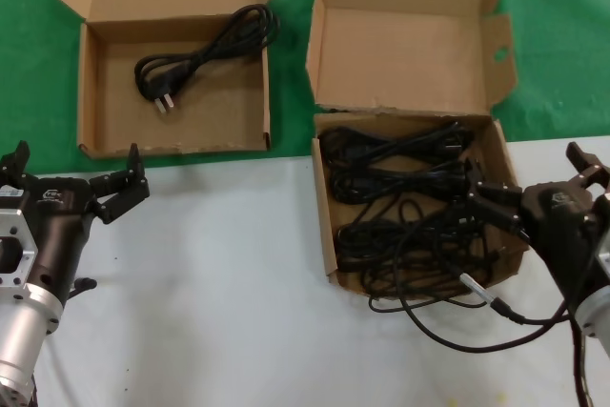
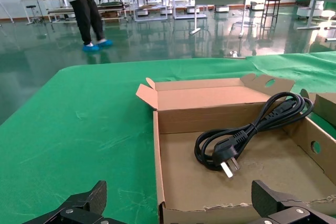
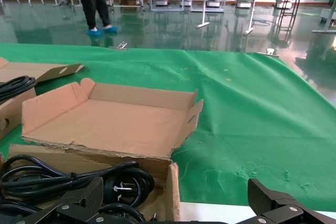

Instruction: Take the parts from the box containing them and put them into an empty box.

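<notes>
The squarer cardboard box (image 1: 324, 226) with the tall ragged lid holds a pile of black power cables (image 1: 410, 197). One cable (image 1: 457, 316) trails over its front wall onto the white table. The wider, shallower box (image 1: 88, 92) at the far left holds one coiled black cable (image 1: 205, 50) with metal prongs. My right gripper (image 1: 526, 173) is open and empty, straddling the cable box's right wall. The right wrist view shows one of its fingers over the cables (image 3: 63, 177) and the other outside the box. My left gripper (image 1: 76, 154) is open and empty at the wide box's front edge (image 2: 157, 145), facing its cable (image 2: 247, 135).
Both boxes stand with lids folded back, the wide one on green cloth (image 1: 553, 35) that meets the white table (image 1: 219, 274). The wide box's side flap (image 3: 47, 71) shows in the right wrist view. A person (image 2: 84, 3) stands far off among shelves.
</notes>
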You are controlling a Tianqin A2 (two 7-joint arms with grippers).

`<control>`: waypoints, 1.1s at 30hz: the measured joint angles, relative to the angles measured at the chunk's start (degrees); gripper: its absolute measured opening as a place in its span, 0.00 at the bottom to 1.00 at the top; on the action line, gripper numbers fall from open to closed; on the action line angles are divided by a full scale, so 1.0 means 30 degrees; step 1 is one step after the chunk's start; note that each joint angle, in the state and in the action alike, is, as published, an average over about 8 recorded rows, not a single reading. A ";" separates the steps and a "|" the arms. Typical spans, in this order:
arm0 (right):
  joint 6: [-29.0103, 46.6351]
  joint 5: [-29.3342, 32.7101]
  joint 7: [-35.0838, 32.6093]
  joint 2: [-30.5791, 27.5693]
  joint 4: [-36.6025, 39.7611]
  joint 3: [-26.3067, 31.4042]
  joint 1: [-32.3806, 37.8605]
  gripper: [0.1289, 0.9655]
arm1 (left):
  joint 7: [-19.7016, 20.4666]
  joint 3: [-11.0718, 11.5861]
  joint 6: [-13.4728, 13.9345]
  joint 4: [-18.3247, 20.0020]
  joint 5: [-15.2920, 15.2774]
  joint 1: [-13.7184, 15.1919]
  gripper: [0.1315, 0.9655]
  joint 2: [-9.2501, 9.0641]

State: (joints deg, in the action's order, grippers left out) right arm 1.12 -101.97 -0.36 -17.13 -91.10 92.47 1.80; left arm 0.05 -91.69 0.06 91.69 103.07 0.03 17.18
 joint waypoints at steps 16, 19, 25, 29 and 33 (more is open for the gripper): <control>0.0000 0.0000 0.0000 0.0000 0.0000 0.0000 0.0000 1.00 | 0.0000 0.0000 0.0000 0.0000 0.0000 0.0000 1.00 0.0000; 0.0000 0.0000 0.0000 0.0000 0.0000 0.0000 0.0000 1.00 | 0.0000 0.0000 0.0000 0.0000 0.0000 0.0000 1.00 0.0000; 0.0000 0.0000 0.0000 0.0000 0.0000 0.0000 0.0000 1.00 | 0.0000 0.0000 0.0000 0.0000 0.0000 0.0000 1.00 0.0000; 0.0000 0.0000 0.0000 0.0000 0.0000 0.0000 0.0000 1.00 | 0.0000 0.0000 0.0000 0.0000 0.0000 0.0000 1.00 0.0000; 0.0000 0.0000 0.0000 0.0000 0.0000 0.0000 0.0000 1.00 | 0.0000 0.0000 0.0000 0.0000 0.0000 0.0000 1.00 0.0000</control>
State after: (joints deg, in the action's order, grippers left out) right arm 1.12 -101.97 -0.36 -17.13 -91.10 92.47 1.80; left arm 0.05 -91.69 0.06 91.69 103.07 0.03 17.18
